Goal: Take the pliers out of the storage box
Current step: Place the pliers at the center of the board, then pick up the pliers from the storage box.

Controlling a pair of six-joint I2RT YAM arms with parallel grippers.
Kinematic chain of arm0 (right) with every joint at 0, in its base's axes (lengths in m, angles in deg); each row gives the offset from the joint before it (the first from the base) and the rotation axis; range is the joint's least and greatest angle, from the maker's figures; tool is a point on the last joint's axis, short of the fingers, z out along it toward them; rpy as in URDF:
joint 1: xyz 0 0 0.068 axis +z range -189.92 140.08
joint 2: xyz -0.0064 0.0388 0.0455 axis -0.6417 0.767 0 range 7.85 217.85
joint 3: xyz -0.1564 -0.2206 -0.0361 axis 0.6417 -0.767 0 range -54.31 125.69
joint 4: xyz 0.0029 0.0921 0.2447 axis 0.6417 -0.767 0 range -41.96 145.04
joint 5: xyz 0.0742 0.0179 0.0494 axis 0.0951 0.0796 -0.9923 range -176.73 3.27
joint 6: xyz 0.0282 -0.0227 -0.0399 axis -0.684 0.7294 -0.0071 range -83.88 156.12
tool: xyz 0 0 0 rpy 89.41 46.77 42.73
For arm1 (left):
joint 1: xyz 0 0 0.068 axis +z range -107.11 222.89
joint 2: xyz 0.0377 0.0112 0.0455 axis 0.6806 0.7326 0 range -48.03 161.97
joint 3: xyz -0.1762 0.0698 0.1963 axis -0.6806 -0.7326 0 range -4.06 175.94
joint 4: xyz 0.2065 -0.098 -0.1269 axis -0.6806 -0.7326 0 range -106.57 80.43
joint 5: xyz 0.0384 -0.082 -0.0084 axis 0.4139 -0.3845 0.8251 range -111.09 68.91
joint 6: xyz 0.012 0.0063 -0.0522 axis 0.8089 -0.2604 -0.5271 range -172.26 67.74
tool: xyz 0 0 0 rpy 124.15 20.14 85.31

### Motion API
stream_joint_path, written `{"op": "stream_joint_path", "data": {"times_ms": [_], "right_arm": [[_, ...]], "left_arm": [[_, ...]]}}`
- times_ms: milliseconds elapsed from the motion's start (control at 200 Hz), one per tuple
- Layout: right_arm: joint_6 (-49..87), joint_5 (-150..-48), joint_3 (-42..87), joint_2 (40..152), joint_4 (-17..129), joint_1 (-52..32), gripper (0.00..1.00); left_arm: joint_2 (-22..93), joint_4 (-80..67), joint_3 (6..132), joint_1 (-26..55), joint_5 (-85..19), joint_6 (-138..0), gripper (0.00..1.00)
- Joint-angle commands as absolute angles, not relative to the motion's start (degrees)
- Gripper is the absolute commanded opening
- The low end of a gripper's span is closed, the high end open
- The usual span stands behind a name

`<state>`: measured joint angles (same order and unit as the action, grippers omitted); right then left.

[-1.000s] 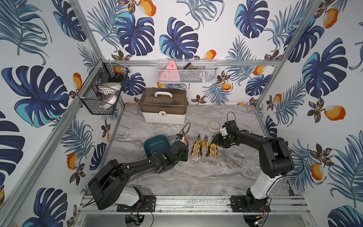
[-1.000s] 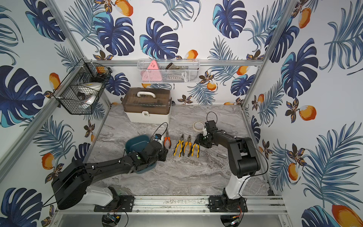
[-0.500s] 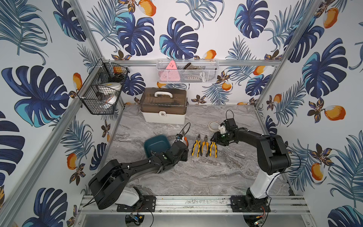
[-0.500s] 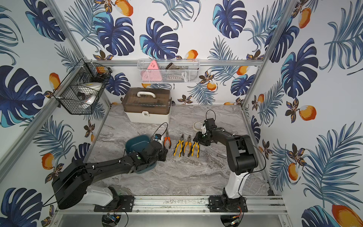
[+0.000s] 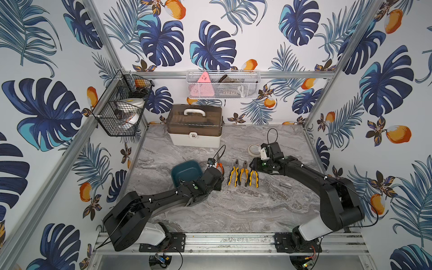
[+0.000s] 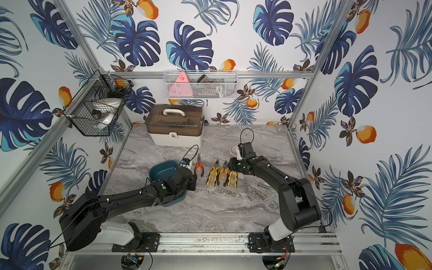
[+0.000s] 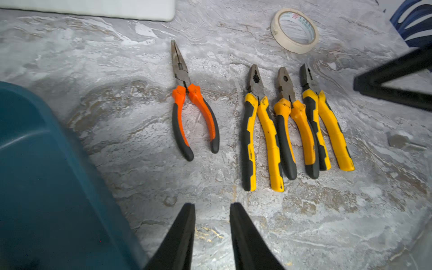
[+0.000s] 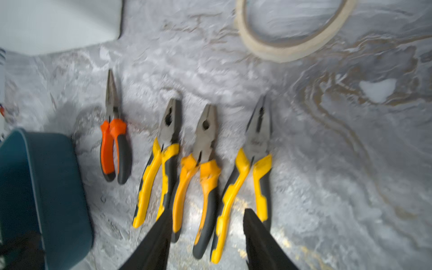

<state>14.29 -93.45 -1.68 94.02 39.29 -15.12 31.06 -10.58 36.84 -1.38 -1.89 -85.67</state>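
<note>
My left claw [image 7: 211, 210] hangs with its fingers a little apart and nothing between them. The long-nosed orange pliers [image 7: 187, 105] lie flat on the marble table [image 7: 117, 117] just ahead of it, and the teal storage box [image 7: 28, 152] sits close on its left, partly under the arm. My right claw [image 8: 208, 217] is parted as well, gripping nothing that I can see, low over the row of three pliers [image 8: 203, 140] lying side by side, with a tape roll [image 8: 280, 51] just beyond them and the white case [image 5: 195, 131] farther off.

Teal storage box [image 5: 185, 171], orange-black long-nosed pliers [image 7: 181, 77], grey marbled table [image 5: 233, 205]
</note>
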Motion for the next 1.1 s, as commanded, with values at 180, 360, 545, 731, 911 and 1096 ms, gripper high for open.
{"op": "stream_joint_path", "data": {"times_ms": [180,360,545,731,911,1096], "right_arm": [[15.88,-71.93,-18.7,83.42,58.79,-2.04,0.55],[14.63,-75.21,-19.31,82.55,61.12,-1.77,0.56],[14.06,-76.5,-17.67,84.58,59.88,-1.77,0.56],[13.88,-75.91,-19.14,81.61,59.82,-1.77,0.56],[13.73,-76.33,-19.37,81.15,59.87,-1.77,0.56],[13.78,-76.68,-19.07,82.21,59.87,-1.77,0.56]], "left_arm": [[27.65,-32.39,43.5,-0.91,12.7,-95.33,0.4],[26.06,-39.64,43.06,3.23,10.73,-101.05,0.41],[26.87,-43.97,42.95,7.47,7.23,-104.65,0.38],[24.29,-38.58,36.22,12.8,0.27,-106.88,0.36],[26.92,-34.77,34.57,14.3,-5.11,-106.2,0.33],[30.42,-31.48,33.47,14.3,-5.53,-106.27,0.31]]}}
